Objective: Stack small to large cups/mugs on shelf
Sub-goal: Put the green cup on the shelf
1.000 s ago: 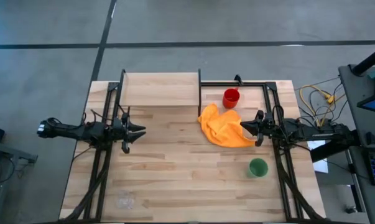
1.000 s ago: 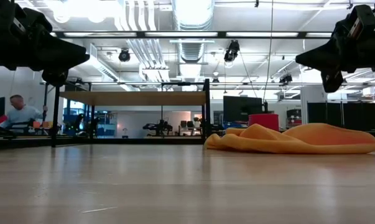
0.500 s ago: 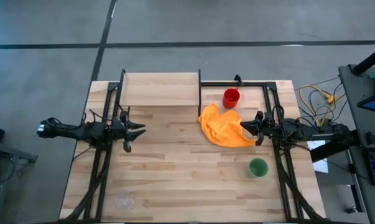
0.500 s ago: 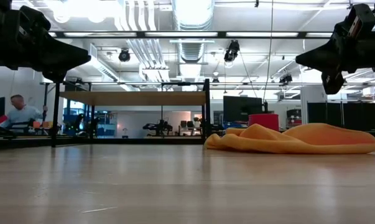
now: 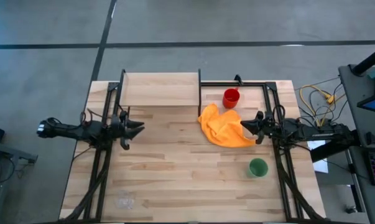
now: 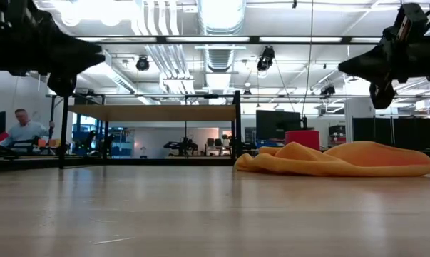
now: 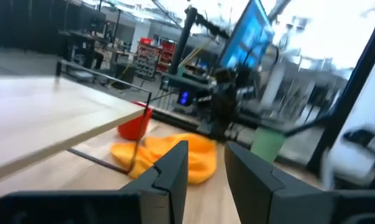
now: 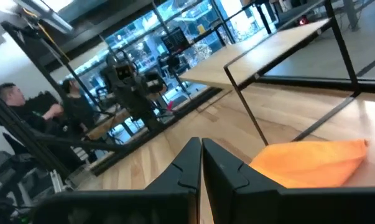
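The red mug (image 5: 231, 98) stands on the table at the far right, just right of the shelf (image 5: 161, 88). The mug also shows in the low view (image 6: 302, 137). The green cup (image 5: 257, 167) stands at the near right. The clear glass cup (image 5: 125, 200) stands near the front left edge. My left gripper (image 5: 139, 128) hovers open above the table's left side, in front of the shelf; its fingers show apart in the left wrist view (image 7: 206, 152). My right gripper (image 5: 243, 126) is shut, as the right wrist view (image 8: 201, 146) shows, and hovers over the right edge of the orange cloth (image 5: 223, 127).
The orange cloth lies crumpled between the red mug and the green cup. Black metal frames (image 5: 262, 84) run along both table sides (image 5: 99, 168) and behind the mug. Bare planks lie in the table's middle (image 5: 181, 162). A person (image 6: 21, 128) sits in the room beyond.
My left gripper has risen a little above the table's left side. The cups, the cloth and my right gripper have kept still.
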{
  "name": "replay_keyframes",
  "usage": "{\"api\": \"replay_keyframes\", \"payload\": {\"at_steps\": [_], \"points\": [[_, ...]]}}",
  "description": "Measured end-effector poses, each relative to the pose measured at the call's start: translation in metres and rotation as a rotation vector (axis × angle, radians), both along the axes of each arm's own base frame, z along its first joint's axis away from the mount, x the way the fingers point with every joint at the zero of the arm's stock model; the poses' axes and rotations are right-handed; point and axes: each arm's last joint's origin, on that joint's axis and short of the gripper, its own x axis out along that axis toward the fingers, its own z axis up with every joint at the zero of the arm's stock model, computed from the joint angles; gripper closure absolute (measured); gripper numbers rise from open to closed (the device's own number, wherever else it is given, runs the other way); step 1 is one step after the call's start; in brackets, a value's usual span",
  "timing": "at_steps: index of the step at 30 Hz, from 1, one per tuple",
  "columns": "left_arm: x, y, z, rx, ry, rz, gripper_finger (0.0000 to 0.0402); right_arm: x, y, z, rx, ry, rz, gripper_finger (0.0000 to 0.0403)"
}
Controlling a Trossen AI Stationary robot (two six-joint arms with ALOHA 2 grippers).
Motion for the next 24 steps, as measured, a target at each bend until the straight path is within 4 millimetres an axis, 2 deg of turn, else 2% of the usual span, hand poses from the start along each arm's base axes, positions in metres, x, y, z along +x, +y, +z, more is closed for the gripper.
{"api": "replay_keyframes", "payload": {"at_steps": [4, 8, 12, 16, 19, 24], "points": [[-0.006, 0.001, 0.040, -0.024, -0.119, -0.010, 0.0319, -0.003, 0.001, 0.020, -0.013, -0.208, 0.053, 0.0394], [-0.009, 0.001, 0.086, 0.073, -0.152, 0.008, 0.0336, -0.011, 0.004, 0.049, -0.085, -0.333, 0.153, 0.0394], [-0.006, 0.001, 0.135, 0.232, -0.163, 0.047, 0.0349, -0.020, 0.004, 0.084, -0.103, -0.238, 0.166, 0.0394], [0.005, -0.001, 0.174, 0.328, -0.135, 0.076, 0.0352, -0.027, 0.004, 0.127, -0.131, -0.122, 0.169, 0.0394], [0.013, -0.002, 0.196, 0.357, -0.083, 0.089, 0.0353, -0.030, 0.004, 0.164, -0.182, -0.077, 0.166, 0.0394], [0.022, -0.002, 0.220, 0.373, 0.042, 0.109, 0.0353, -0.031, 0.004, 0.216, -0.358, 0.041, 0.161, 0.0394]]}}
